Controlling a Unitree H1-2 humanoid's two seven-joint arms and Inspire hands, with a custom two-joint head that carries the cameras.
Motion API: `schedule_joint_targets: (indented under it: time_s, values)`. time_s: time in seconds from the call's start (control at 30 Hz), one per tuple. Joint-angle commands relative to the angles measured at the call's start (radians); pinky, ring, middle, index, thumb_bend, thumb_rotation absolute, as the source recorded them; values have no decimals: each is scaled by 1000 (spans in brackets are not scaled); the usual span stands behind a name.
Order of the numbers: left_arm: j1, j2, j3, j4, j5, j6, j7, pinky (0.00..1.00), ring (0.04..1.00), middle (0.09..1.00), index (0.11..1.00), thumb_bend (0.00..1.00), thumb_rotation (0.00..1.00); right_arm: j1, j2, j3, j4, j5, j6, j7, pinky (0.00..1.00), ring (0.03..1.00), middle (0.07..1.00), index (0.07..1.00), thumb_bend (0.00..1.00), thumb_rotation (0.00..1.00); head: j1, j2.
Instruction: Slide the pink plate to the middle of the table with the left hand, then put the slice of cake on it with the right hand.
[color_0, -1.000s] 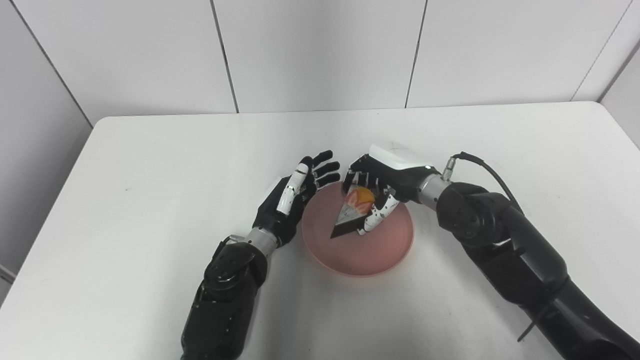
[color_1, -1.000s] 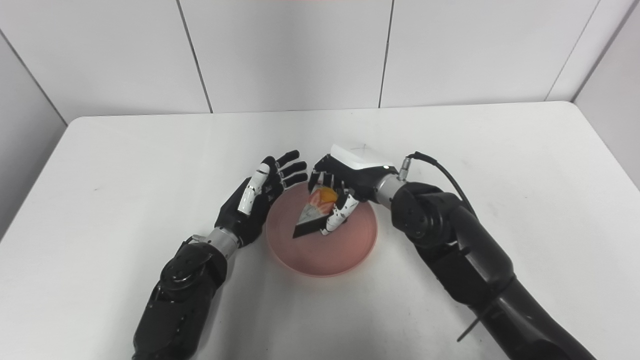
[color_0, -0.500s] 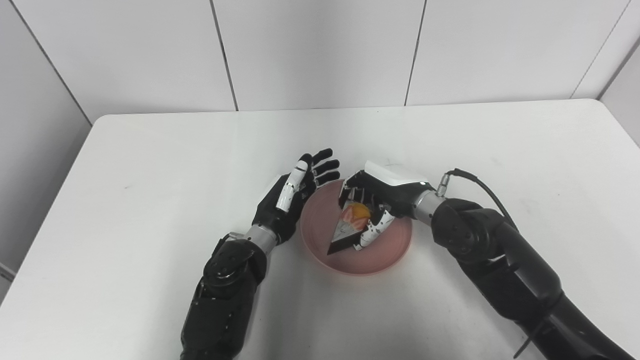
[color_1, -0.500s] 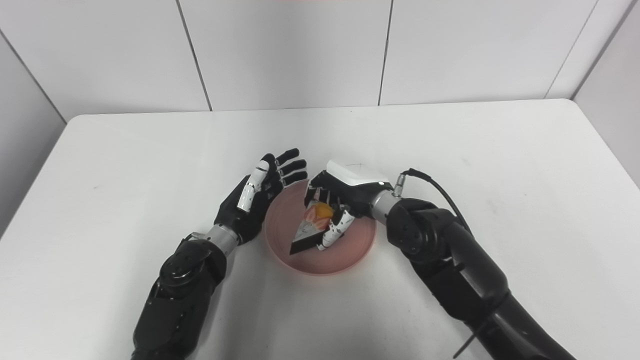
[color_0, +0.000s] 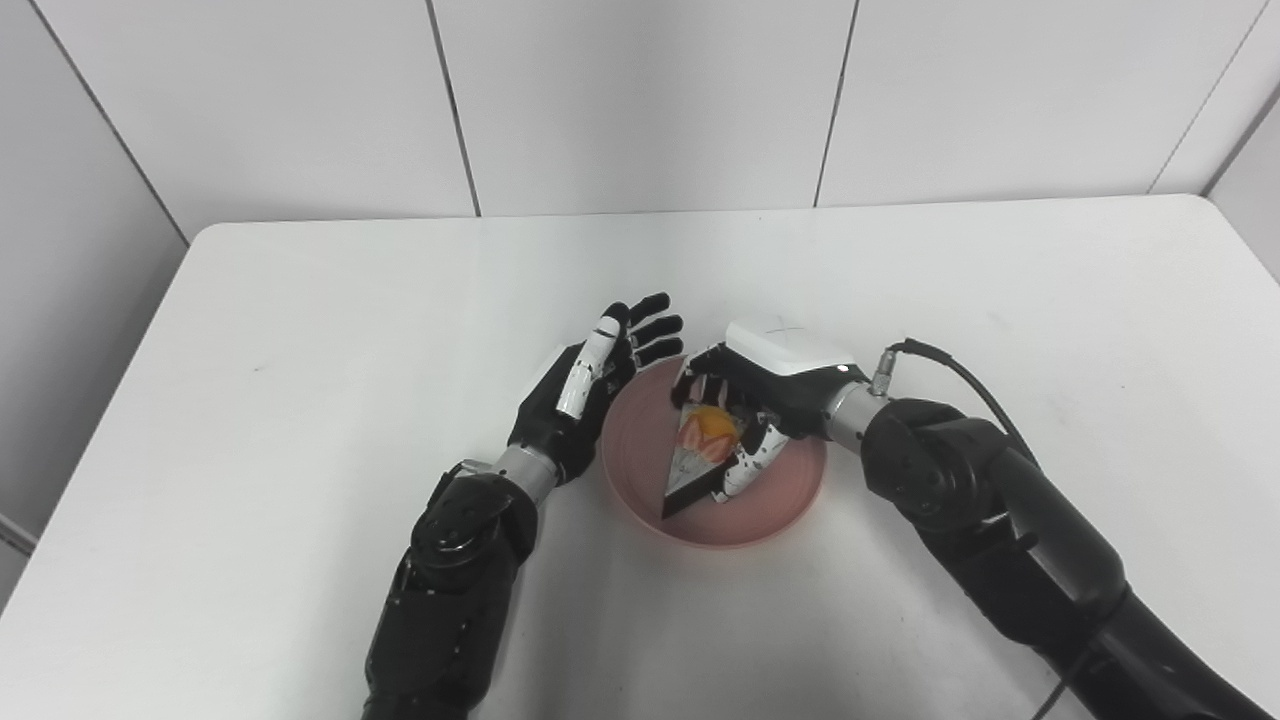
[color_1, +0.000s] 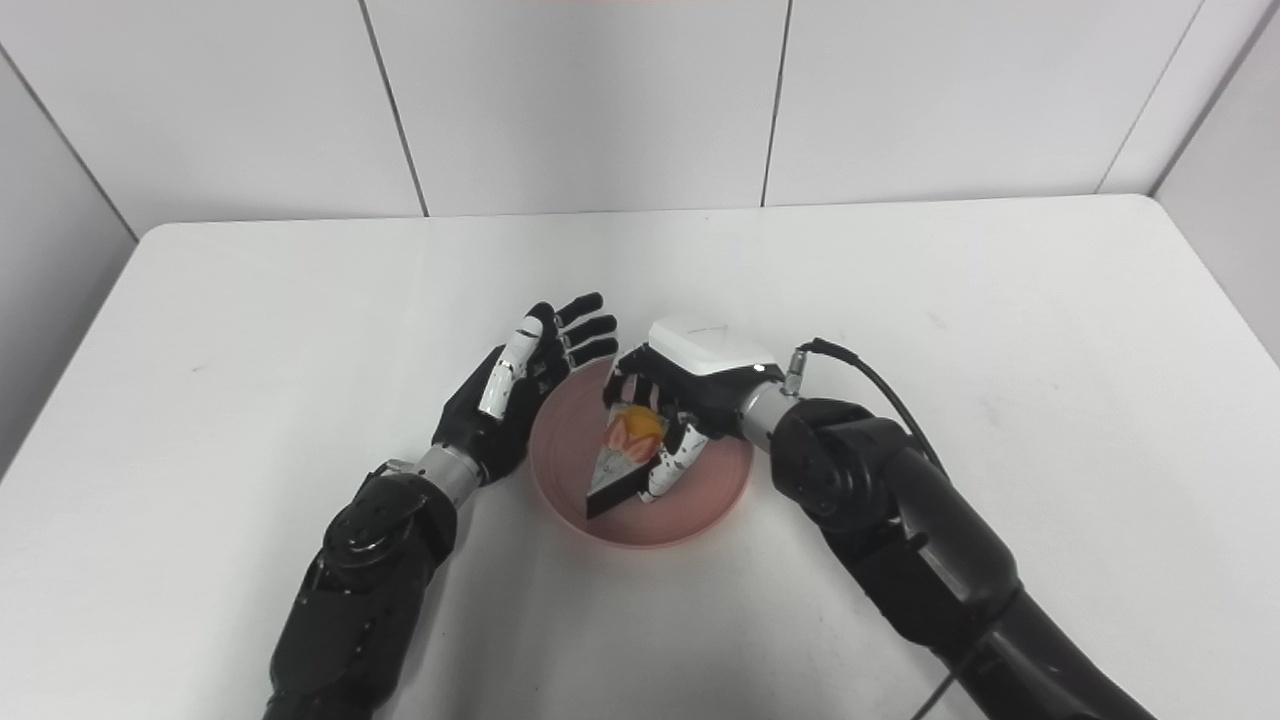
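Left hand (color_0: 590, 400) stands edge-on at the left rim of the plate (color_0: 790, 500), fingers spread and straight, holding nothing; whether it touches the rim cannot be told. Pink plate sits near the middle of the white table (color_0: 300, 330). On it, the slice of cake (color_0: 698, 452), a dark-based wedge with fruit on top, its narrow tip pointing toward the robot. Right hand (color_0: 745, 425) reaches in from the right, fingers and thumb curled around the wide, fruit-topped end, pinching the slice. The slice looks down on the plate or very close; contact under the base is not visible. Judgement: placement nearly done. To finish well, loosen fingers evenly so the wedge does not tip, then lift clear without brushing the fruit.
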Motion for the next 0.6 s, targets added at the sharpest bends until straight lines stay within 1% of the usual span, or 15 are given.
schedule_joint_targets:
  time_s: [0.0, 0.03, 0.1, 0.17, 0.3, 0.43, 0.57]
  values:
    - [29, -2, 0, 22, 3, 65, 7, 838, 865, 873, 867, 406, 1000, -23, -10, 10, -30, -10, 22, 54, 676, 874, 936, 954, 793, 430, 1, 1]
    - [28, -3, 1, 23, 3, 67, 9, 838, 864, 872, 867, 406, 1000, -24, -11, 8, -35, -11, 25, 64, 684, 882, 942, 960, 798, 444, 1, 1]
    - [28, -3, 1, 24, 4, 67, 10, 836, 863, 872, 869, 404, 1000, -25, -14, 3, -43, -11, 27, 78, 751, 928, 983, 990, 841, 540, 1, 1]
    - [27, -1, -1, 26, 6, 63, 6, 829, 861, 872, 871, 395, 1000, -28, -18, 3, -49, -17, 22, 84, 842, 975, 998, 999, 884, 632, 1, 1]
    - [27, 2, -3, 29, 7, 57, 2, 829, 863, 873, 867, 393, 1000, -37, -22, 3, -62, -30, 25, 104, 905, 999, 1000, 1000, 914, 656, 3, 0]
    - [25, 4, -4, 29, 8, 63, 3, 835, 864, 870, 856, 395, 1000, -45, -27, -4, -105, -41, 36, 139, 924, 1000, 1000, 1000, 946, 667, 0, -2]
    - [24, 5, -4, 38, 9, 47, 0, 830, 866, 873, 856, 395, 1000, -49, -30, -12, -141, -50, 38, 164, 929, 999, 1000, 1000, 973, 673, -3, -5]
